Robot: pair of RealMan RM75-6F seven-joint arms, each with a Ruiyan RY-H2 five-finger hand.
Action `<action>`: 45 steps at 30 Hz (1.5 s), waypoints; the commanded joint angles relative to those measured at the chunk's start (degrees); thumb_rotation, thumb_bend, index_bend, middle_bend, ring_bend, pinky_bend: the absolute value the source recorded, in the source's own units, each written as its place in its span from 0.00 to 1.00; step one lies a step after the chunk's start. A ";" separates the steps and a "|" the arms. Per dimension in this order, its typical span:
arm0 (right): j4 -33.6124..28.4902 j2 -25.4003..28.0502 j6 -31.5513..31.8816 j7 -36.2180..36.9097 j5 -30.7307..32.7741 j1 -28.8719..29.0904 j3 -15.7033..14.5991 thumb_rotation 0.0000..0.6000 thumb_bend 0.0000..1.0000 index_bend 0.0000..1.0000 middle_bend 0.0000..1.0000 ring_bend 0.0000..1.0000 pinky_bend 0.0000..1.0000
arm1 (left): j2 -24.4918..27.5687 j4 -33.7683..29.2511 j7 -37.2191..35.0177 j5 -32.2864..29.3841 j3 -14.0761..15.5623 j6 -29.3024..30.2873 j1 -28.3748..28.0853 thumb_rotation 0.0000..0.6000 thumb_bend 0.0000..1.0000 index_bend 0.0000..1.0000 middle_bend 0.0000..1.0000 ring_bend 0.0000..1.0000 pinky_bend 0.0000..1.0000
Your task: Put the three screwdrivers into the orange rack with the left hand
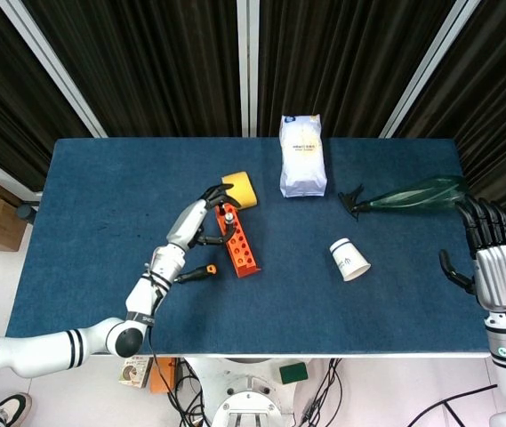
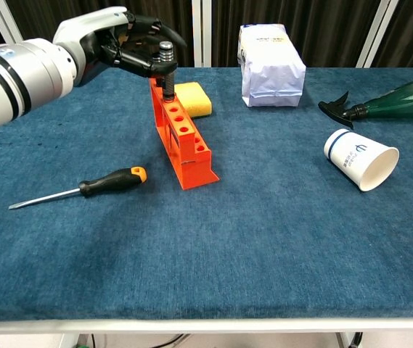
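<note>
Up at the far end of the orange rack (image 2: 181, 141), upper left in the chest view, the left hand (image 2: 130, 43) has its fingers curled around a screwdriver (image 2: 167, 69), shaft already poking down into the end hole. Looks like a light, stiff tool with a ribbed handle, so pinching the handle near the top seems the sensible hold; the rack itself looks light enough to tip if shoved sideways.

Lower left, a second screwdriver (image 2: 83, 190) with a black and orange handle lies flat on the blue table (image 2: 279, 239), well apart from the rack. I'd grab it by the fat handle, not the thin slick shaft.

So I count two screwdrivers, one rack; can't spot a third. Way over at the right edge of the head view, the right hand (image 1: 494, 267) hangs off the table with fingers spread, holding nothing.
</note>
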 commanded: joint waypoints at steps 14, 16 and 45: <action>-0.76 1.34 1.71 0.71 -0.13 -0.43 0.93 1.00 0.40 0.00 0.00 0.00 0.00 | 12.34 -10.01 12.64 5.76 6.79 7.41 6.95 1.00 0.30 0.34 0.09 0.00 0.08; -0.93 1.48 1.73 0.74 -0.19 -0.38 0.99 1.00 0.40 0.00 0.00 0.00 0.00 | 13.88 -11.48 16.37 4.68 8.58 7.46 7.71 1.00 0.30 0.34 0.09 0.00 0.08; -1.53 1.67 2.53 0.93 -1.33 -1.29 0.00 1.00 0.40 0.00 0.00 0.00 0.00 | -0.22 -7.05 45.13 -5.74 15.90 9.74 5.94 0.75 0.26 0.38 0.14 0.04 0.11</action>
